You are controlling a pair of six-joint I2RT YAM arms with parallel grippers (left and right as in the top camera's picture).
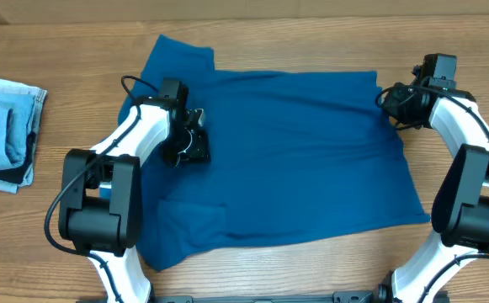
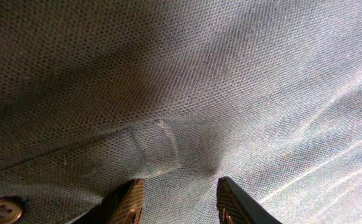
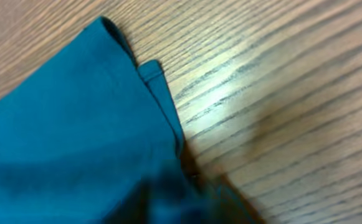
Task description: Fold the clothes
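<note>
The deep teal-blue shirt (image 1: 294,160) lies spread flat across the middle of the wooden table (image 1: 311,269), wide from side to side. One flap reaches up past its far-left corner, and a darker folded layer shows at its near-left corner.

The left gripper (image 1: 192,145) sits on the left part of the shirt, inside its left edge. In the left wrist view its two fingers (image 2: 128,202) stand partly apart with a plain gap between them. The knit cloth fills the whole view beyond them and puckers slightly just past the gap. Nothing is clamped between the fingers as far as this view shows. The stitched end of the placket (image 2: 159,146) lies just ahead of the left finger, and a small button (image 2: 3,208) sits farther to that side.

The right gripper (image 1: 393,99) is at the shirt's far-right corner, at the edge of the cloth. The right wrist view shows a hemmed corner (image 3: 149,68) of the shirt lying on bare wood. The fingers there are only a dark blur, so I cannot tell how far that claw is open or whether it has hold of the cloth.

Well apart from the shirt, beyond its left edge, a pale blue denim stack (image 1: 4,130) with a dark lower edge rests on the table.
</note>
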